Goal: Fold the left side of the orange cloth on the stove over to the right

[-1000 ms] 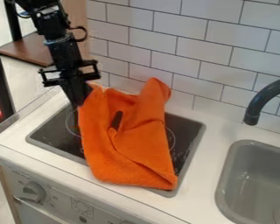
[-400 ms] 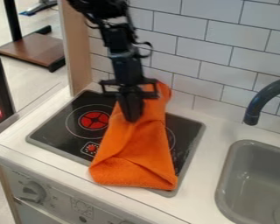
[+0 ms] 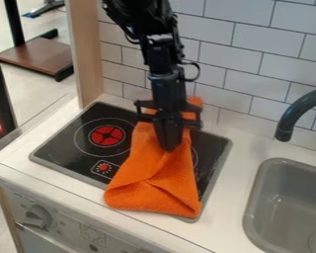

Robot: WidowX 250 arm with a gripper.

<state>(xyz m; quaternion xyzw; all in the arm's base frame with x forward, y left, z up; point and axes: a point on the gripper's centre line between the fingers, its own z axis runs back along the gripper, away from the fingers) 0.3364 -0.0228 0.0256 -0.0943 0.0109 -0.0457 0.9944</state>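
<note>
Hand (image 3: pixel 169 147) points down (over orange cloth (image 3: pixel 154 180)).

Room over the cooktop's (image 3: pixel 65 146) red-burner side; upright things crowd its back.
I could pass low over the cooktop's glass around the red burner (image 3: pixel 108 136), as far as the orange cloth (image 3: pixel 147 183), whose folds rise across its middle and run to its front edge. My gripper (image 3: pixel 169 148) is down at the cloth, and my arm (image 3: pixel 162 59) takes up the space over the cooktop's back edge. Behind the cooktop, the tiled wall (image 3: pixel 253 54) blocks me, as does the wooden panel (image 3: pixel 89 54) at its burner-side back corner. On its other side, the white countertop (image 3: pixel 232 173) leaves me a flat lane; beyond it the sink (image 3: pixel 254 197) dips and the faucet (image 3: pixel 299 111) arches up.
</note>
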